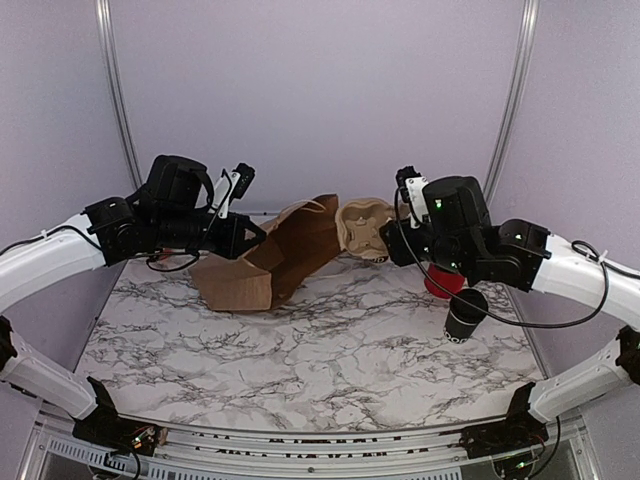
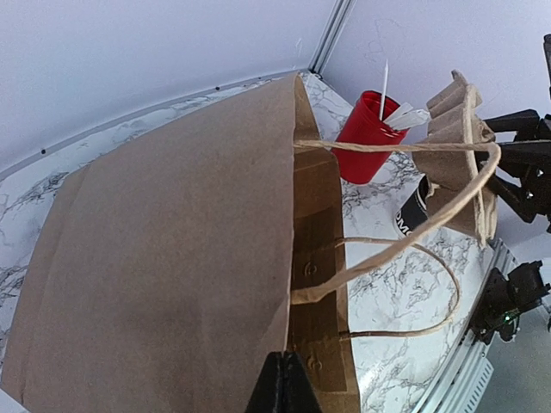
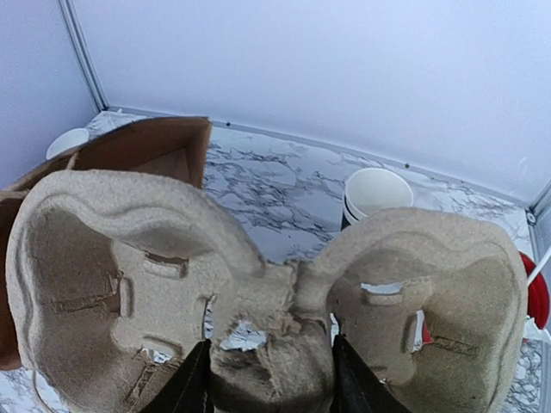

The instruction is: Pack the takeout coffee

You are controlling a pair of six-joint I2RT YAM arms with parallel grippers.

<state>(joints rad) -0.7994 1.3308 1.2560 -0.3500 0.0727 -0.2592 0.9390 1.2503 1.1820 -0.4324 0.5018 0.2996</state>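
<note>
Marbled white table [image 1: 330, 350], several cups resting on it.
A brown paper bag [image 1: 265, 260] is held tilted by the left claw; a red cup [image 1: 440, 282] stands just beside a black takeout coffee cup [image 1: 465, 315].

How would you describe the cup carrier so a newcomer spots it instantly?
Over the marble table, find the brown paper bag at the back. Just right of its mouth, the right claw holds the cup carrier: pale moulded pulp with round cup wells, lighter and bumpier than the smooth bag.
</note>
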